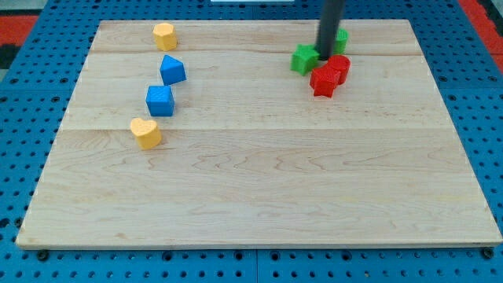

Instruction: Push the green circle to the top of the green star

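The green star [304, 59] lies near the view's top right on the wooden board. The green circle [340, 38] sits up and to the right of it, partly hidden behind the dark rod. My tip [324, 56] rests between the two green blocks, just right of the star and just below-left of the circle. A red star [324, 80] and a red block [339, 67] lie directly below the tip, touching each other.
At the view's left stand a yellow hexagon-like block [164, 35], a blue block [172, 70], a blue cube [159, 101] and a yellow heart [145, 132]. The board [259, 181] lies on a blue perforated table.
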Robot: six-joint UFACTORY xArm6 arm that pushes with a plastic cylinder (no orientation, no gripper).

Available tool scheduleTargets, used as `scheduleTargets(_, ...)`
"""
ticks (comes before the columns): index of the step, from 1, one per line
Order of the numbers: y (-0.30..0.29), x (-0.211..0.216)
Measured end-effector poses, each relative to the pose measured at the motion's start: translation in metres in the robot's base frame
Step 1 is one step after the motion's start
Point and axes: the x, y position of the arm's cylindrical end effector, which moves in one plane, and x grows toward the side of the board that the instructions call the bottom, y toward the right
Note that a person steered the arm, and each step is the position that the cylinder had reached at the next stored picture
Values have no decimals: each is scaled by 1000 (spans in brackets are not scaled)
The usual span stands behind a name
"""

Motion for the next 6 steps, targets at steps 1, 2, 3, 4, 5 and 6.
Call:
scheduleTargets(1,68,-17)
scheduleTargets(2,119,-23)
scheduleTargets(3,114,-52)
scheduleTargets(4,40,-71)
scheduleTargets(5,2,-71)
scheduleTargets(6,54,-78)
